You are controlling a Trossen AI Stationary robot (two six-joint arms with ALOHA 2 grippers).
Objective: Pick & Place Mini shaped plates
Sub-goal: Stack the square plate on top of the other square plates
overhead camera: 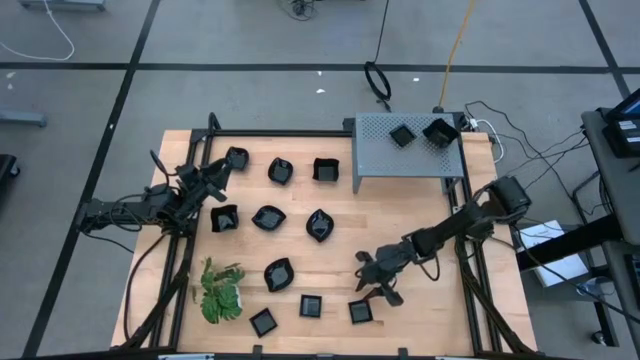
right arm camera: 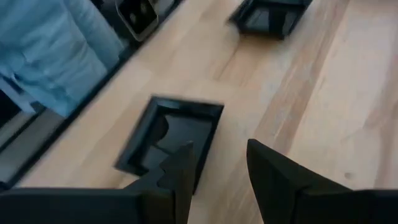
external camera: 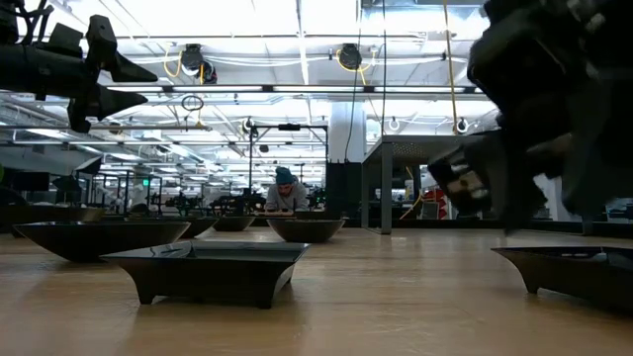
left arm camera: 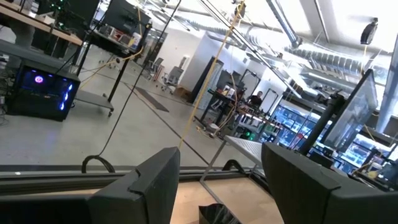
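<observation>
High view: my right claw hangs open just above a small square plate. My left claw waits open too.

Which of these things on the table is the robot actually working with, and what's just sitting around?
Part of the job:
- black mini plates on the wood
- two plates already on the grey perforated shelf
- square plate by the open right gripper
- left gripper, open

Just there:
- green plant
- floor cables

Roughly thirteen mini plates — two on the shelf — one plant.
</observation>
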